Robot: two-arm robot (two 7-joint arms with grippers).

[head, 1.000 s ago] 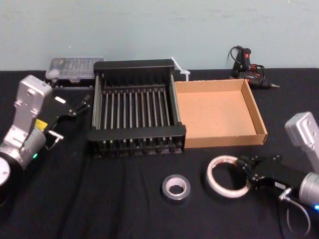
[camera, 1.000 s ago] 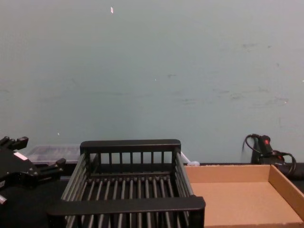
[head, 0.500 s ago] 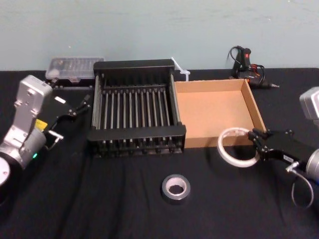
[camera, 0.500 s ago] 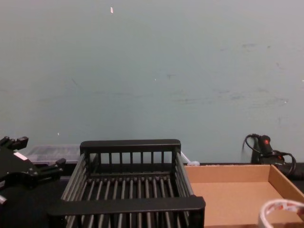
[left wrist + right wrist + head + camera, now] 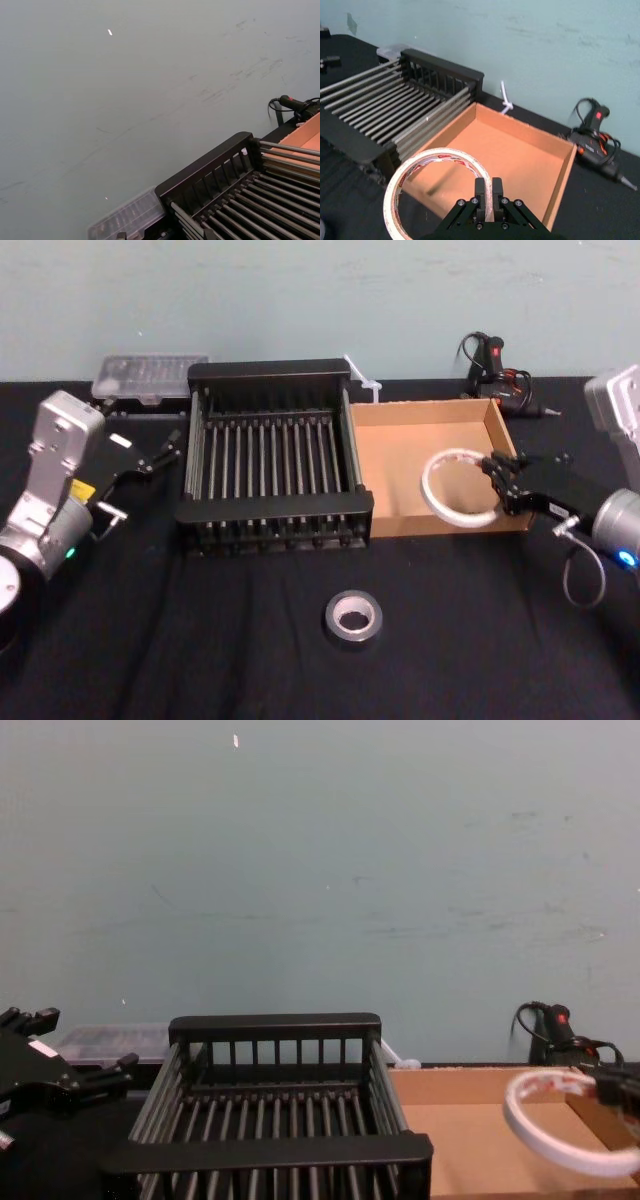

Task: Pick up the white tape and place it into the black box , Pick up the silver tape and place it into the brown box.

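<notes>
Hanging pinched in the right gripper (image 5: 497, 480) over the brown box (image 5: 430, 412), the white tape (image 5: 427, 490) must be carried toward nine o'clock into the black box (image 5: 270, 370).

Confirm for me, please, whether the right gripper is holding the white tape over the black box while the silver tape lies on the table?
Not quite: the head view shows the right gripper holding the white tape over the brown box, not the black box. The silver tape does lie on the table.
</notes>
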